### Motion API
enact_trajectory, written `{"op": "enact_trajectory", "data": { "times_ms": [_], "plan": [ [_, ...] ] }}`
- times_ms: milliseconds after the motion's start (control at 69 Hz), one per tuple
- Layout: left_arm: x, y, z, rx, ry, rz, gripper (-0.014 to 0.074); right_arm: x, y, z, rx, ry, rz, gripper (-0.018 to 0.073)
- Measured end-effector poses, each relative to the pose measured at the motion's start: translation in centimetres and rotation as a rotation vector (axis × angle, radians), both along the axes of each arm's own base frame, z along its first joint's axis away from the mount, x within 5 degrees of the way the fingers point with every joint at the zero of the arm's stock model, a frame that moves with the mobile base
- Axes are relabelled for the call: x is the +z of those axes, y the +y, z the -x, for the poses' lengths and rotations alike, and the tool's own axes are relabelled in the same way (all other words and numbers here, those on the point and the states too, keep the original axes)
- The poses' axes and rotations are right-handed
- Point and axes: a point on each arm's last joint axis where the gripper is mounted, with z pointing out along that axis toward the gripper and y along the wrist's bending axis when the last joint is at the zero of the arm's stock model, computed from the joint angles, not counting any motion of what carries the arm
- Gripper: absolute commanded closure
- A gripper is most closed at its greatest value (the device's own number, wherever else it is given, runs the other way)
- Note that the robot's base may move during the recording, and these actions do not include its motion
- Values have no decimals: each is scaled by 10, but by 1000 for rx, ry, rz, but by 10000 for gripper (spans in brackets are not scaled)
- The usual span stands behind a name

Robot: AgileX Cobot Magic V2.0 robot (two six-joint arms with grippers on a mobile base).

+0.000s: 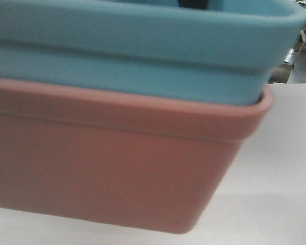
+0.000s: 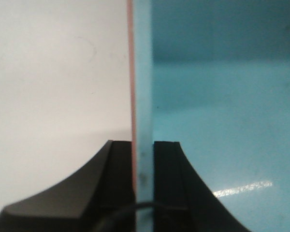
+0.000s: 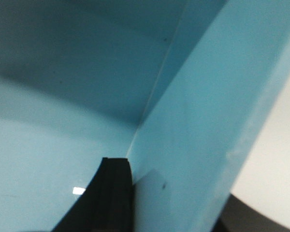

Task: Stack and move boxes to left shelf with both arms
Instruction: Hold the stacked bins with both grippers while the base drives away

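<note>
stacking half apparently done: sky blue tub (image 1: 143, 51) nested inside the salmon pink tub (image 1: 107, 168), blue rim riding above pink rim. both close against the front camera, over the white tabletop (image 1: 285, 168) and tilted, perhaps already lifted, though hard to say for sure. left gripper (image 2: 144, 152) with jaws pinching the two nested walls together, one black finger outside on the pink, the other inside on the blue. right gripper (image 3: 183, 208) astride a blue wall near an inner corner of that tub, one finger flat against the inside, only a dark blur outside at the frame's lower corner; pressed home or not, cannot tell. left to do, judging from this: carrying the stack across and setting it on the left shelf, not in view anywhere here. around: blurred clutter (image 1: 301, 51) beyond the tabletop's far edge. nothing seen in the way, yet very little of the route visible.
</note>
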Motion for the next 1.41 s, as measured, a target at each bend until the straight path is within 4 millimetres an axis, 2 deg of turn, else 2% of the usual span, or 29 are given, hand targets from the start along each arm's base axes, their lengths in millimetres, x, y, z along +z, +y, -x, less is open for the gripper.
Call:
{"op": "enact_trajectory", "data": {
  "times_ms": [217, 580, 1406],
  "plan": [
    [1, -2, 0, 32, -35, -15, 608, -2, 4, 1, -33, -27, 2, 503],
    [-24, -21, -15, 41, 15, -108, 608, -13, 6, -3, -51, -24, 56, 503],
    [-23, -21, -15, 43, 14, -104, 608, -13, 6, -3, -55, -30, 61, 503]
  ]
}}
